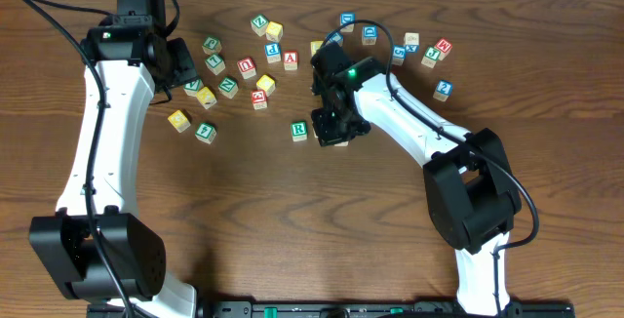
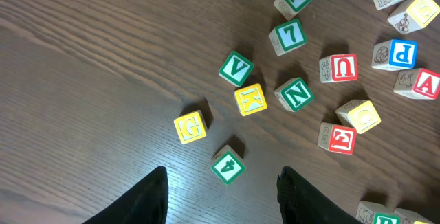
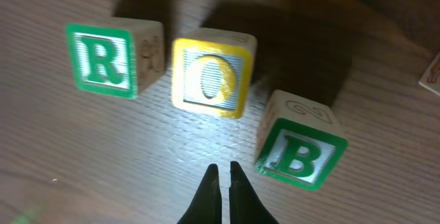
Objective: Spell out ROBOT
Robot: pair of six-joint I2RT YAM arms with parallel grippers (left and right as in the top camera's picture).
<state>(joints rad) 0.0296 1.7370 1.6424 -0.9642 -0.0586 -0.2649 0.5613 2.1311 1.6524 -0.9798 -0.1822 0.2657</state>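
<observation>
Right wrist view: green-framed R [image 3: 103, 59], yellow-framed O [image 3: 210, 78] and skewed green-framed B [image 3: 299, 157] lie in a row; right gripper [image 3: 221, 176] hangs above, fingers together, empty.

The left arm's fingers [image 2: 148, 198] stand apart and empty; the right arm's fingers [image 3: 206, 203] are pressed tightly together.

Near the middle of the wooden tabletop [image 1: 244, 220], three cubes lie in a row. The green-framed wooden R cube [image 3: 103, 59] is leftmost and the yellow-framed wooden O cube [image 3: 210, 76] just beside it. The green-framed wooden B cube [image 3: 299, 155] lies right of that, apart and out of line. The other wooden letter cubes [image 1: 290, 59] lie scattered behind the row, toward the far edge. The yellow-framed G cube [image 2: 190, 126] and green-framed 4 cube [image 2: 227, 163] lie together toward the left edge.
</observation>
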